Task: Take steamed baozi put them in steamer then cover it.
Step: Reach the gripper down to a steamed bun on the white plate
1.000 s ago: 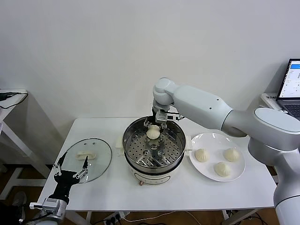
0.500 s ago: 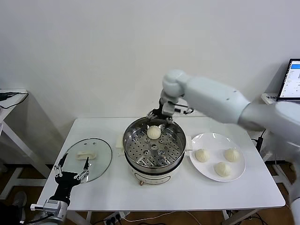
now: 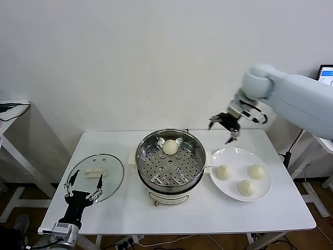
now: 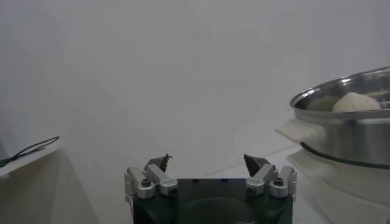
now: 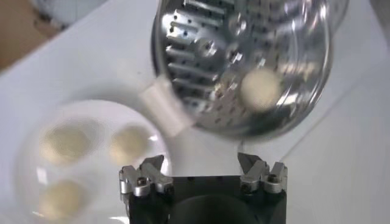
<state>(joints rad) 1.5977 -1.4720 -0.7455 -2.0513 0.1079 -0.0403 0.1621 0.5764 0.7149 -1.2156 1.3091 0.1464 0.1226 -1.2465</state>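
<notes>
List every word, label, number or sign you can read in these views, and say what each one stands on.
No text can be read anywhere.
Laptop screen at the far right edge of the head view: rows of small marks, too small to read.
Steamer, cover, plate and baozi: no label, brand or number shows.
Front of the steamer's base: a small reddish spot, no lettering legible.

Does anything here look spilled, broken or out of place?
Nothing stands out. One bun sits upright on the steamer tray, three more rest on the plate, and the glass lid lies flat on the table. No spills or damage show.
</notes>
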